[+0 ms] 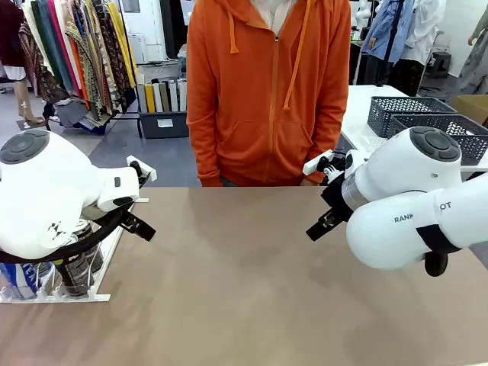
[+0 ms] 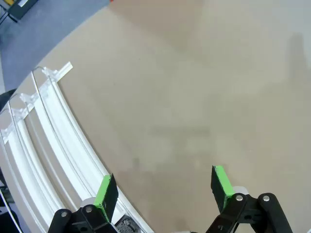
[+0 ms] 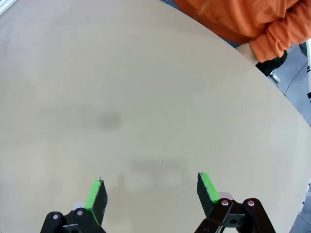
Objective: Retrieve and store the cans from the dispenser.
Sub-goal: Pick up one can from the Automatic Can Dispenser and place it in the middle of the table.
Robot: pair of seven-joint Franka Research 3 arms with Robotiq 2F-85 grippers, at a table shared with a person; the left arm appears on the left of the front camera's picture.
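The dispenser point(image 1: 55, 296), a white-and-clear rack of rail lanes, lies at the table's left edge, mostly hidden behind my left arm. In it stand a dark can point(image 1: 77, 267) and a blue can point(image 1: 21, 279). My left gripper point(image 1: 142, 227) hangs just right of the rack. In the left wrist view this gripper point(image 2: 163, 187) is open and holds nothing, its green pads point(image 2: 104, 191) over bare table beside the dispenser's empty rails point(image 2: 51, 131). My right gripper point(image 1: 322, 225) hovers over the table's right side. It stands open and empty in the right wrist view point(image 3: 151, 191).
A person in an orange hoodie point(image 1: 267, 91) stands at the far edge of the table, their sleeve point(image 3: 277, 29) near the table corner. Two dark lattice baskets point(image 1: 415, 114) sit on a white table at the back right. The tan tabletop point(image 1: 244, 290) spreads between the arms.
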